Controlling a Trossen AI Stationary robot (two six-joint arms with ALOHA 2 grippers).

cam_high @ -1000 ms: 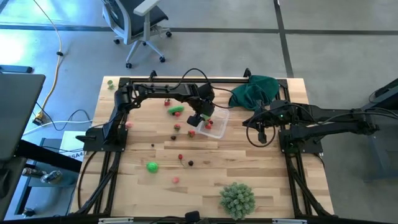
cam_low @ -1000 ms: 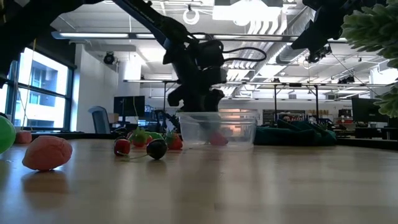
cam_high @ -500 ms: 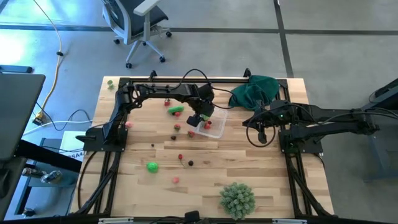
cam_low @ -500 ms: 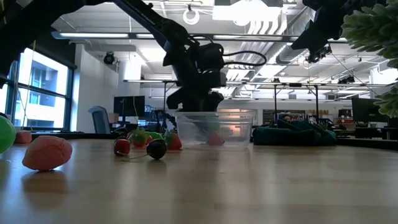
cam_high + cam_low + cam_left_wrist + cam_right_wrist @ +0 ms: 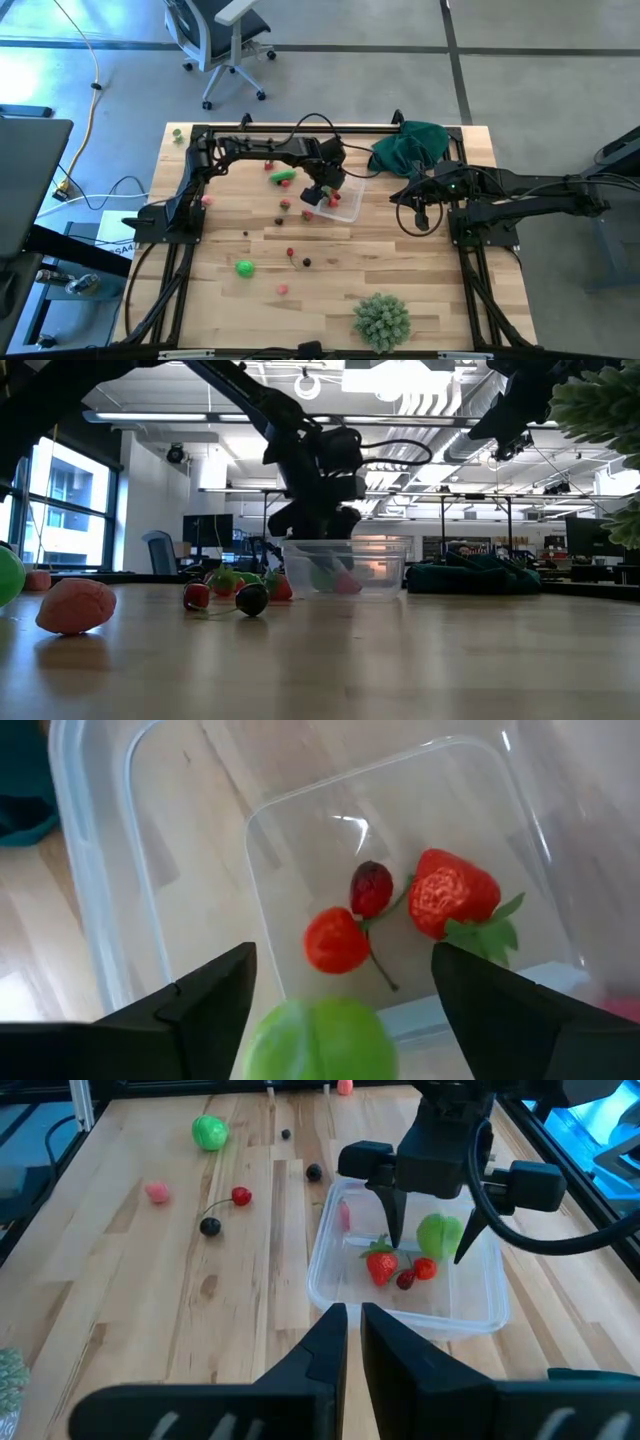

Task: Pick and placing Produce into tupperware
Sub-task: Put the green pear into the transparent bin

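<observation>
The clear tupperware (image 5: 347, 207) stands right of the table's middle. It holds a strawberry (image 5: 455, 895), a red cherry (image 5: 335, 940) and a dark berry (image 5: 371, 887). My left gripper (image 5: 318, 192) is over its left part, pointing down, open. A bright green piece (image 5: 320, 1040) lies between the fingers without being pinched. It shows inside the walls in the right wrist view (image 5: 438, 1235) and the low view (image 5: 320, 574). More produce lies loose on the wood: a green ball (image 5: 245, 267) and small red and dark pieces (image 5: 291, 252). My right gripper (image 5: 420, 218) is shut, in the air right of the tupperware.
A pale-green spiky ball (image 5: 381, 318) sits near the front edge. A dark green cloth (image 5: 410, 145) lies at the far right corner. A green piece (image 5: 283, 177) and red pieces lie left of the tupperware. Bare wood shows at the front right.
The green piece has come down inside the tupperware and now shows low behind its wall in the low view. My left gripper and the tupperware have barely shifted.
</observation>
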